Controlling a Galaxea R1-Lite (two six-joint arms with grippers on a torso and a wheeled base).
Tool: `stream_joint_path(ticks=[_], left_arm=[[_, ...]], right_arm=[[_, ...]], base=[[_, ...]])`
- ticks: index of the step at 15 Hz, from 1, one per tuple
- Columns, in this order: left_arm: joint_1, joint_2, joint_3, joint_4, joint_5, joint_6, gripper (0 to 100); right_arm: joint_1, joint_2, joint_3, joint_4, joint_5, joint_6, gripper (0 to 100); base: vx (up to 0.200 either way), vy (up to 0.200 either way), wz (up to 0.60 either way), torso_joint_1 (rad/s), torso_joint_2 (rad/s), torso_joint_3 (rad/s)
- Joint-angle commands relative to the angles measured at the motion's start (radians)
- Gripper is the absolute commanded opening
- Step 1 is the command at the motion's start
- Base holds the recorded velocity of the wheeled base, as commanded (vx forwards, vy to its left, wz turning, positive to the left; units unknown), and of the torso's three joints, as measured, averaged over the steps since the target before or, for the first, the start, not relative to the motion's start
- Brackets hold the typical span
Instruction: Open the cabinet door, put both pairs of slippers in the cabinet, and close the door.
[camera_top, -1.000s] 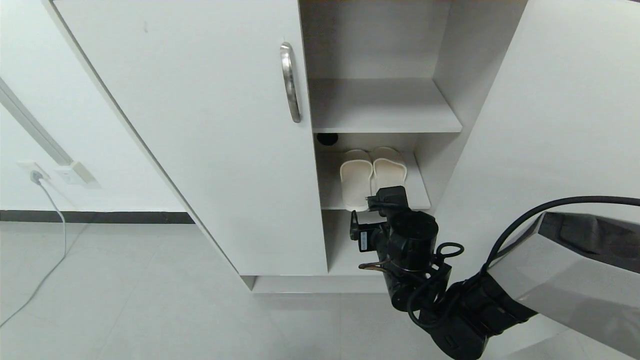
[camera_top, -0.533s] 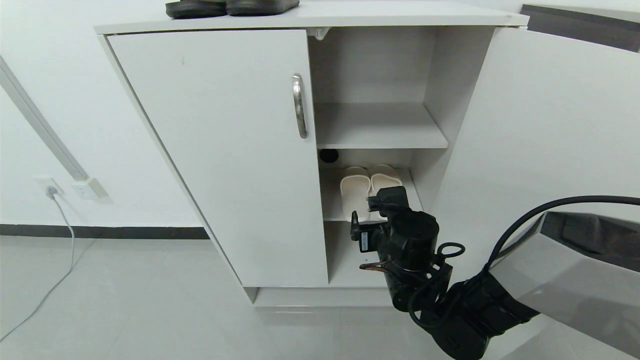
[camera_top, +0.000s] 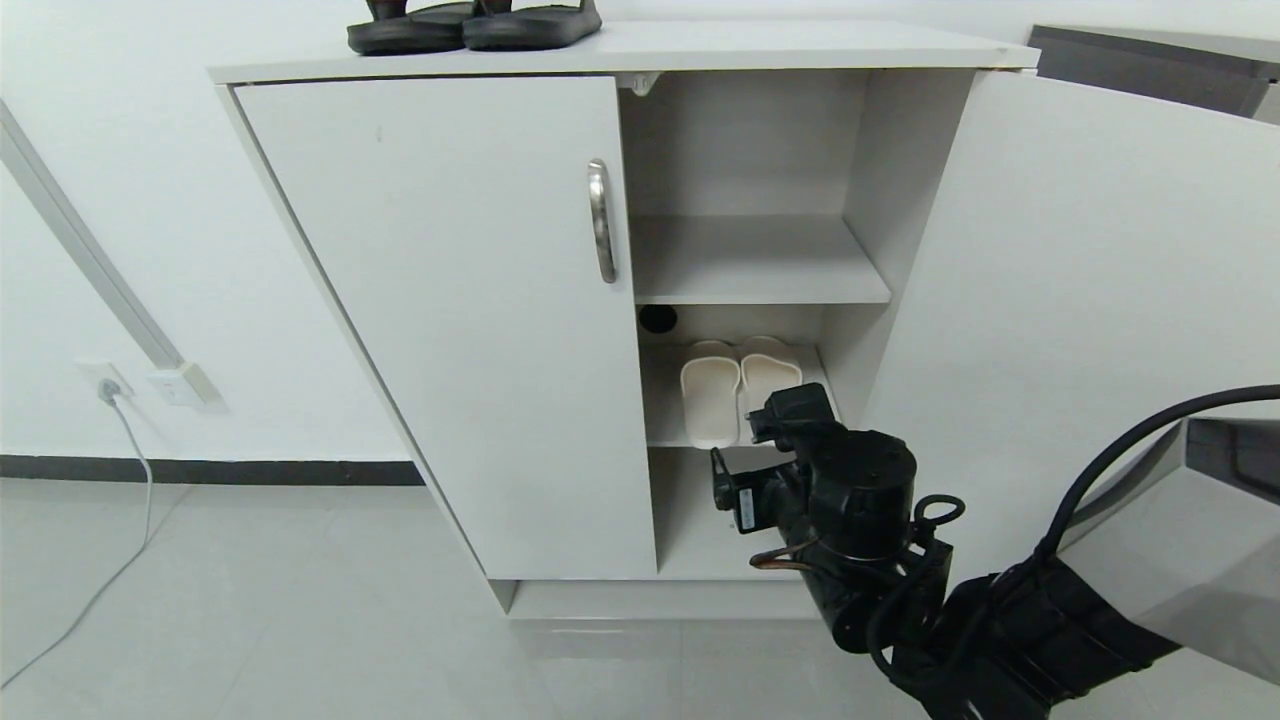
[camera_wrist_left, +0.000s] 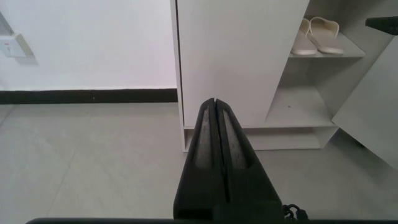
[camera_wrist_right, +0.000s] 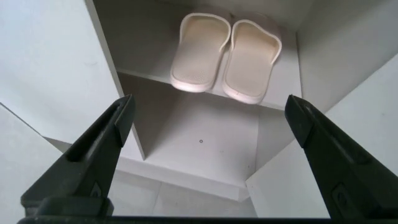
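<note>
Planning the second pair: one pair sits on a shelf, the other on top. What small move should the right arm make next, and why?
Probably lift the right gripper toward the black slippers on the cabinet top: the white slippers lie on the shelf, the door stands open, and this gripper is open and empty.

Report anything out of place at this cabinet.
The pair of black slippers sits on the white cabinet's top, not inside it. The cream slippers lie side by side on the lower shelf. Nothing looks spilled or damaged.
</note>
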Motion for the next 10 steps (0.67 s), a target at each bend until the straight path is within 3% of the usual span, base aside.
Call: stream_joint_path(ticks=[1,4,10], left_arm=[[0.0,0.0,0.0,0.0,0.0,-0.001,0],[0.0,0.0,0.0,0.0,0.0,-0.003,0],[0.0,0.001,0.0,0.0,0.0,-0.001,0]], right_arm=[[0.001,-0.003,0.002,-0.001,0.001,0.0,100],[0.001,0.004,0.014,-0.004,0.005,-0.002,100],[0.004,0.014,0.025,-0.015,0.015,-0.003,100]], base=[[0.0,0.0,0.0,0.0,0.0,0.0],[0.0,0.0,0.0,0.0,0.0,0.0],[0.0,0.2,0.0,0.006,0.0,0.003]])
